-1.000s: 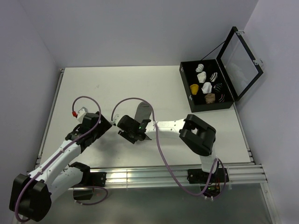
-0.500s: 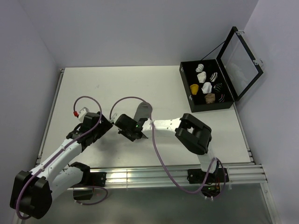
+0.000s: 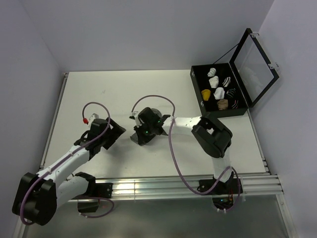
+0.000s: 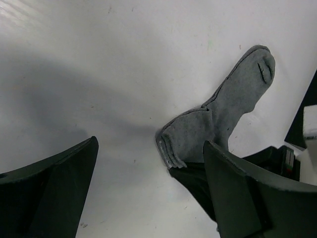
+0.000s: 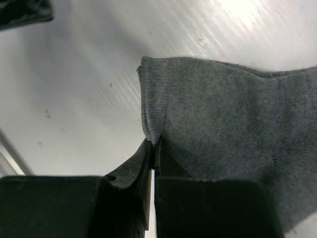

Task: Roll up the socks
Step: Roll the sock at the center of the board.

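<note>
At bottom centre of the right wrist view, right gripper (image 5: 154,148) is pinched tight on the grey sock (image 5: 228,119) edge, mid-table, probably to start the roll. The left gripper (image 3: 113,131) waits wide and empty beside it. The box (image 3: 225,113) is upper right.

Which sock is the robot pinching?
The flat grey sock on the table: the right gripper is shut on its edge. The other socks are rolled sock bundles sitting in the black box, untouched.
</note>
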Available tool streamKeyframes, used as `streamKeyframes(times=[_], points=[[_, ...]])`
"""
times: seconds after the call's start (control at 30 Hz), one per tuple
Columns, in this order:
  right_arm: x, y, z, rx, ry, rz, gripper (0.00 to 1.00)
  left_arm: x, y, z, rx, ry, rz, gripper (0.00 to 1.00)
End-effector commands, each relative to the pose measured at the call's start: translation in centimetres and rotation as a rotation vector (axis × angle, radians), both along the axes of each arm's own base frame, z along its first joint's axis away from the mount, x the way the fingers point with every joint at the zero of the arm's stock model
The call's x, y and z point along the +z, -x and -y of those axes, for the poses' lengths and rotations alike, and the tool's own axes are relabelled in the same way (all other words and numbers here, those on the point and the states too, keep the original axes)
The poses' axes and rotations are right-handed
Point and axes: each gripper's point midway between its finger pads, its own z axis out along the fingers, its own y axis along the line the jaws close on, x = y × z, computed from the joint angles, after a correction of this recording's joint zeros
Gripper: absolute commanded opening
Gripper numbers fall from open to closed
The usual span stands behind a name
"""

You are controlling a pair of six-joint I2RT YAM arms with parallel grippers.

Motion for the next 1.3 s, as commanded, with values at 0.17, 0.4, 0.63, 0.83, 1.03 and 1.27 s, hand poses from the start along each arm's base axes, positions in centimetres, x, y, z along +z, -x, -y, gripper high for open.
streamKeyframes(times=[0.17,0.4,0.63,0.83,1.03,1.27], points=[[2.6,0.3,0.2,-0.046,-0.355,-0.359,0.0,0.8,-1.4,3.5,-0.058,0.067,0.026,0.9],[2.2,-0.4,0.8,-0.074,-0.419,-0.455,0.0,-0.6,-1.9,5.8,-0.083,0.062,-0.003,0.89],[1.2,-0.5,1.1,-0.088,-0.421,-0.482,0.0,-1.2,-2.8,7.7,-0.116,0.06,-0.02,0.85],[0.7,-0.9,1.5,-0.104,-0.415,-0.474,0.0,-2.1,-2.5,8.5,-0.128,0.063,-0.059,0.78],[0.1,-1.2,2.0,-0.121,-0.406,-0.472,0.0,-2.4,-1.8,8.4,-0.119,0.072,-0.081,0.71],[0.2,-1.2,2.0,-0.134,-0.436,-0.507,0.0,-2.4,-1.0,7.6,-0.083,0.084,-0.083,0.64]])
